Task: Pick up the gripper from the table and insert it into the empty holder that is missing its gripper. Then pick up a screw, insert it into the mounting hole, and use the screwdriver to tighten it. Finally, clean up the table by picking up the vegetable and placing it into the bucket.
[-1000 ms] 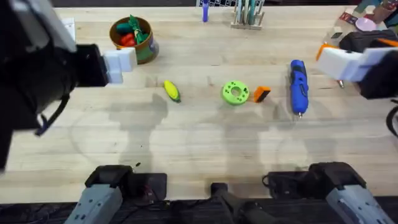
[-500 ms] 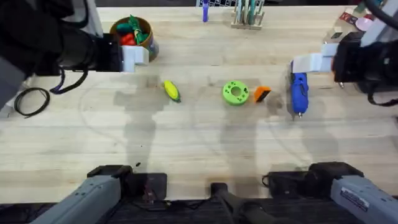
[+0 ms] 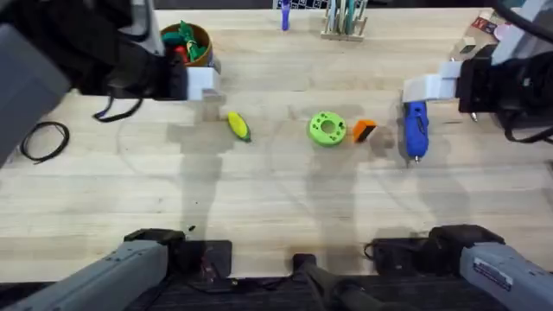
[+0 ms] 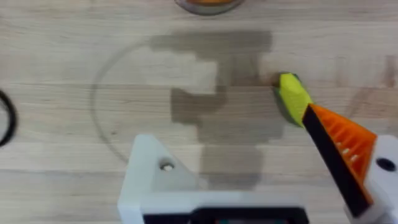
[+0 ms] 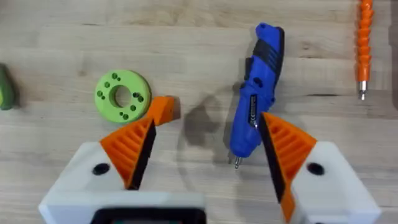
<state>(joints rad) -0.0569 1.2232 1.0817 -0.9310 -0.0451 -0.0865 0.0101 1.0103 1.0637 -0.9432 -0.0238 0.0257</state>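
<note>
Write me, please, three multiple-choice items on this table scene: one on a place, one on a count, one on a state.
1. What lies between the green disc and the blue screwdriver?
A. the orange block
B. the corn
C. the bucket

2. How many orange pads does the left tool carry?
A. none
B. one
C. two

3. How is the right tool?
A. shut on the screwdriver
B. open, holding nothing
C. shut on the corn

Answers:
1 A: the block sits between them.
2 B: one finger is bare white.
3 B: both fingers stand apart above the table.
</note>
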